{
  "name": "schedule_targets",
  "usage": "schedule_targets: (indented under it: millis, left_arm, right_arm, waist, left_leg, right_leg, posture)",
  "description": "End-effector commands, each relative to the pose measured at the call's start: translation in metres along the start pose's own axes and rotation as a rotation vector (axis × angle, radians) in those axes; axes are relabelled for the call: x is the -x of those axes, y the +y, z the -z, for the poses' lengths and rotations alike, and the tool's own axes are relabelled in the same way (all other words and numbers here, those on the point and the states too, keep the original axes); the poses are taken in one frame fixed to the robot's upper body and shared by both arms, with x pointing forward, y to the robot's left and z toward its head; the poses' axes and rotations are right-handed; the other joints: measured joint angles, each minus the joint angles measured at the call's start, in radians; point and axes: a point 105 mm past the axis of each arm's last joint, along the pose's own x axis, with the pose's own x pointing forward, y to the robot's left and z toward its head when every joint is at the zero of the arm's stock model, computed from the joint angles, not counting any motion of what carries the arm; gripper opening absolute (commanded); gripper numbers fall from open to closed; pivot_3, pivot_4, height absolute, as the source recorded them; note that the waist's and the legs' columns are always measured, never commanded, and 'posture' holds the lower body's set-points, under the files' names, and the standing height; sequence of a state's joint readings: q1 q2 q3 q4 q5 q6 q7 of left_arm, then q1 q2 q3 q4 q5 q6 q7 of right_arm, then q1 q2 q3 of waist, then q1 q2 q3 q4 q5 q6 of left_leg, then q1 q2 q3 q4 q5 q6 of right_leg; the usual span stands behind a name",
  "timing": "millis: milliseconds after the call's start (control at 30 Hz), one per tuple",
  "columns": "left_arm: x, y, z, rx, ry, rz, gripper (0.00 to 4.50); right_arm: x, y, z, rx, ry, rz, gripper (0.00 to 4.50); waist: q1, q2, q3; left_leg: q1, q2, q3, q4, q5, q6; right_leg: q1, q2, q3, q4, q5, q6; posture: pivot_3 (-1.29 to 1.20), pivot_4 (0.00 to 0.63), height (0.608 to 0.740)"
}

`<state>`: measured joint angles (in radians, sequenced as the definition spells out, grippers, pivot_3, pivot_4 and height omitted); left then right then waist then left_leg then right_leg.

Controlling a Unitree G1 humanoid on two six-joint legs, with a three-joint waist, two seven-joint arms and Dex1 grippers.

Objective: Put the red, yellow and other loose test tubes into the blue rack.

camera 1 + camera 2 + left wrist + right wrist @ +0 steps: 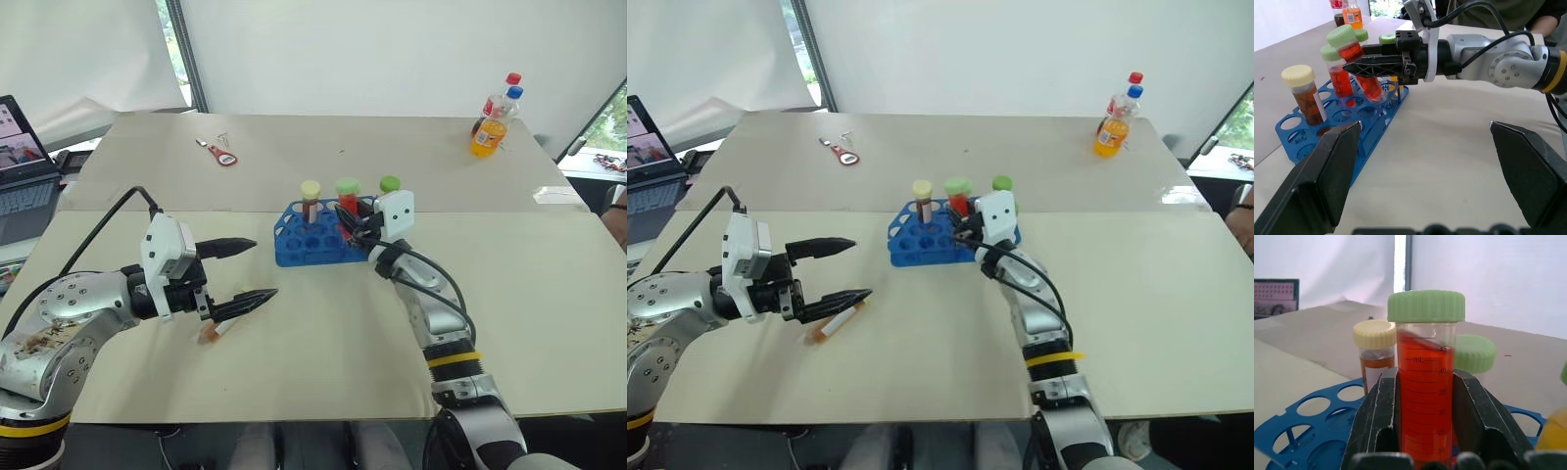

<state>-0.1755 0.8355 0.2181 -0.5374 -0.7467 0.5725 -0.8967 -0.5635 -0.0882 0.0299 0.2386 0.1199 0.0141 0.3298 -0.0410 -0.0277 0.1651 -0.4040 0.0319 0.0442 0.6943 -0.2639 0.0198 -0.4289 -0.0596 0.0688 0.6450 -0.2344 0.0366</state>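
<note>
Nearest the camera, the left end effector (pixel 238 271) hangs over the near left of the desk (pixel 294 372) with its two black fingers spread wide and nothing between them. Beneath its lower finger lies a loose test tube (pixel 835 322) with orange contents, flat on the desk; the left eye view hides most of it behind that finger, while the right eye view shows nearly its whole length.

At mid-desk, the right end effector (pixel 357 231) is clamped on a red-filled, green-capped tube (pixel 1425 382) at the middle of the blue rack (pixel 294 245). The head views show that grip to the left of the white wrist housing; the left wrist view shows the tube tilted over the rack's holes, and the right wrist view shows both pads pressed to its sides, graduation marks legible. Whether its tip is inside a hole cannot be told.

A yellow-capped tube (pixel 311 200) with dark amber liquid and another green-capped red tube (pixel 347 196) stand upright in the rack.
</note>
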Motion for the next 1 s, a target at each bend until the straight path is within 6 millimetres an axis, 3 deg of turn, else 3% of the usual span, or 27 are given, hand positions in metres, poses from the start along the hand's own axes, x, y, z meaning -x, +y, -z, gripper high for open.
schedule_targets:
  millis: [33, 133, 200, 433, 600, 767, 833, 1000]
  left_arm:
    - [-0.001, -0.001, -0.009, -0.034, -0.021, 0.007, 4.50]
    - [-0.002, -0.001, -0.009, -0.033, -0.021, 0.009, 4.50]
    - [-0.002, -0.001, -0.009, -0.032, -0.023, 0.008, 4.50]
    - [-0.005, 0.006, -0.010, -0.010, -0.024, -0.025, 4.50]
    - [0.003, 0.019, -0.001, -0.021, 0.123, -0.086, 4.50]
    - [0.021, 0.028, 0.008, -0.049, 0.391, -0.112, 4.50]
    - [0.029, 0.032, 0.010, -0.023, 0.458, -0.120, 4.50]
    - [0.037, 0.017, 0.031, 0.132, 0.682, -0.109, 4.50]
  right_arm:
    - [0.003, -0.005, 0.000, 0.011, -0.027, 0.047, 1.02]
    - [0.007, -0.005, 0.001, 0.008, -0.041, 0.070, 1.02]
    - [0.010, -0.004, 0.001, -0.009, -0.049, 0.072, 2.06]
    - [0.024, -0.013, -0.003, 0.048, -0.031, 0.075, 4.42]
    - [0.049, -0.014, -0.013, 0.089, 0.014, -0.004, 4.42]
    - [0.085, -0.008, -0.030, 0.170, 0.118, -0.246, 4.42]
    - [0.091, 0.000, -0.036, 0.178, 0.158, -0.340, 4.42]
    - [0.122, 0.004, -0.048, 0.132, 0.369, -0.589, 4.42]
  waist:
    - [0.000, 0.000, 0.000]
    - [0.000, 0.000, 0.000]
    - [0.000, 0.000, 0.000]
    - [0.001, 0.000, 0.000]
    - [0.002, 0.000, 0.000]
    - [0.001, 0.000, 0.000]
    - [0.001, 0.000, 0.001]
    - [0.002, -0.001, 0.001]
  left_leg:
    - [0.000, 0.000, 0.000, 0.000, 0.000, 0.000]
    - [0.000, 0.000, 0.000, 0.000, 0.000, 0.000]
    - [0.000, 0.000, 0.000, 0.000, 0.000, 0.000]
    - [0.000, 0.000, -0.001, 0.000, 0.000, 0.000]
    - [-0.001, 0.000, -0.001, 0.000, 0.000, 0.000]
    - [0.000, 0.000, -0.001, -0.001, 0.000, 0.000]
    - [0.000, 0.000, -0.001, 0.000, 0.000, 0.000]
    - [0.003, 0.000, 0.000, -0.001, 0.000, 0.001]
  right_leg:
    - [0.000, 0.000, 0.000, 0.001, 0.000, 0.000]
    - [0.000, 0.000, 0.000, 0.001, 0.000, 0.000]
    - [0.000, 0.000, 0.000, 0.001, 0.000, 0.000]
    - [0.000, 0.000, 0.000, 0.001, 0.000, 0.000]
    - [0.000, 0.000, 0.000, 0.001, 0.000, 0.000]
    - [0.000, 0.000, 0.000, -0.002, 0.000, 0.000]
    - [0.001, 0.000, 0.000, -0.003, 0.000, 0.001]
    - [0.004, 0.001, 0.000, -0.003, -0.002, 0.000]
  posture:
    - [0.00, 0.150, 0.733]
    - [0.00, 0.150, 0.733]
    - [0.00, 0.150, 0.733]
    - [0.00, 0.150, 0.733]
    - [0.00, 0.150, 0.733]
    - [0.00, 0.150, 0.733]
    - [0.00, 0.150, 0.733]
    - [0.00, 0.150, 0.733]
